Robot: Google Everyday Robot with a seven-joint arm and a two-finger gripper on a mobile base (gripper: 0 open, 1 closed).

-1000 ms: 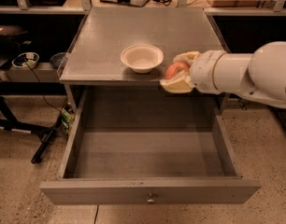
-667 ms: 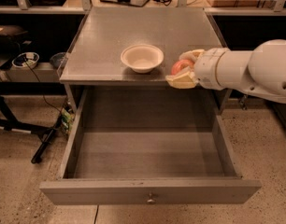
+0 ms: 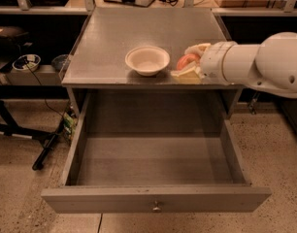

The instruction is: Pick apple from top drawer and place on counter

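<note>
The red apple sits between the pale fingers of my gripper, just over the front right part of the grey counter. One finger is behind the apple and the other lies in front of it, well above the counter surface. My white arm reaches in from the right. The top drawer is pulled fully open below, its grey inside bare, with a small metal knob on the front panel.
A white bowl stands on the counter just left of the apple. Shelving with cables and small objects runs behind and to the left. A dark stand leg lies on the speckled floor at the left.
My gripper has carried the apple up and back from the counter's front edge to a spot over the counter, right of the bowl. The drawer has not moved.
</note>
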